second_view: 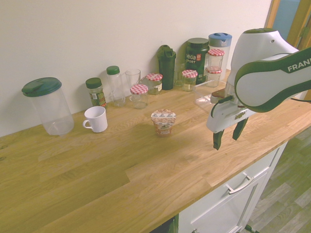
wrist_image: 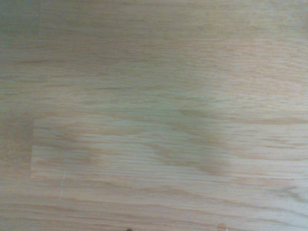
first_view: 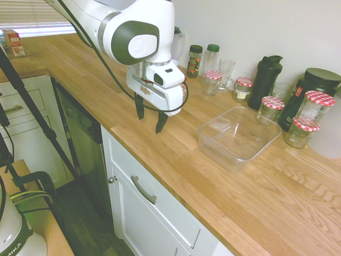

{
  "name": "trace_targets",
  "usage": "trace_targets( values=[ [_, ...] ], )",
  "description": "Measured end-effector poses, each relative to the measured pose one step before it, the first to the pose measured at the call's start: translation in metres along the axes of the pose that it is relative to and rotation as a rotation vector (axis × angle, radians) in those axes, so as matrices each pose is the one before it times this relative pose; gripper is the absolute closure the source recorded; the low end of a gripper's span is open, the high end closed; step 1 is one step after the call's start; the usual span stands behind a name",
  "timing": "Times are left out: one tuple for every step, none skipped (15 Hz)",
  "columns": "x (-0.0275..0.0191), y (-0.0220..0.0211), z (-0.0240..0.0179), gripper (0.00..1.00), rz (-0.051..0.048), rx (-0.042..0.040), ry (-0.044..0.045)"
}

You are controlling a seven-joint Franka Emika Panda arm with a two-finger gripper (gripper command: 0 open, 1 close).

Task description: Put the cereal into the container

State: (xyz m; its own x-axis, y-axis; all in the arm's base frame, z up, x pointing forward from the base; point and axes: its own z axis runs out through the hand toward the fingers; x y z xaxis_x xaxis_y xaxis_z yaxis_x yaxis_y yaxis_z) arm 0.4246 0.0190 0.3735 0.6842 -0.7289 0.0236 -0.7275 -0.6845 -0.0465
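Clear square container (first_view: 238,138); tapered printed cereal (second_view: 163,122) cup.

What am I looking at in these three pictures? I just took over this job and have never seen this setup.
The white machine is a robot arm; its gripper hangs open above a wooden kitchen counter, pointing down and holding nothing. Two pictures come from room cameras on opposite sides of the arm. The third, from a camera on the wrist, shows only bare wood. On the counter stand the cereal, a small printed cup, and the container, a clear empty tub. The cereal stands apart from the container. Along the wall are glass jars with red-checked lids, bottles, a white mug and a large clear pitcher.
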Motion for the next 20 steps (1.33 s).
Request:
trace_targets(
  values=[
    [-0.00016,0.00020,0.00094,0.00,0.00343,-0.00335,-0.00324],
    [-0.00006,-0.00058,-0.00004,0.00,0.00300,0.00170,0.00185],
    [0.00076,-0.00339,-0.00296,0.00,-0.00832,0.01529,0.02113],
    [0.00011,-0.00474,-0.00321,0.00,-0.00939,0.01792,0.02788],
    [0.00000,-0.00708,-0.00319,0.00,-0.00884,0.02537,0.02909],
    [0.00181,-0.01061,-0.00173,0.00,-0.01250,0.02539,0.02574],
    [0.00417,-0.01348,0.00124,0.00,-0.00854,0.01624,0.01701],
    [0.00646,-0.01764,0.00465,0.00,-0.00813,0.01744,0.00841],
    [0.00579,-0.01884,0.00835,0.00,-0.01127,0.01395,-0.00288],
    [0.00630,-0.01878,0.00920,0.00,-0.01535,0.00702,-0.00321],
    [0.00672,-0.01616,0.00701,0.00,-0.00842,0.00436,0.00297],
    [0.00711,-0.01522,0.00315,0.00,-0.00412,0.00916,0.00498],
    [0.00556,-0.01182,0.00036,0.00,-0.00632,0.01116,0.00579],
    [0.00312,-0.00841,-0.00027,0.00,-0.00552,0.00813,0.00512],
    [0.00101,-0.00673,0.00077,0.00,-0.00545,0.00587,0.00102],
    [-0.00104,-0.00703,0.00134,0.00,-0.00776,0.00474,-0.00108],
    [-0.00186,-0.00719,0.00212,0.00,-0.00926,0.00416,-0.00269],
    [-0.00245,-0.00839,0.00288,0.00,-0.01099,0.00469,-0.00326],
    [-0.00114,-0.00909,0.00278,0.00,-0.01024,0.00621,-0.00189],
    [0.00023,-0.00811,0.00366,0.00,-0.00713,0.00476,-0.00174]
  ],
)
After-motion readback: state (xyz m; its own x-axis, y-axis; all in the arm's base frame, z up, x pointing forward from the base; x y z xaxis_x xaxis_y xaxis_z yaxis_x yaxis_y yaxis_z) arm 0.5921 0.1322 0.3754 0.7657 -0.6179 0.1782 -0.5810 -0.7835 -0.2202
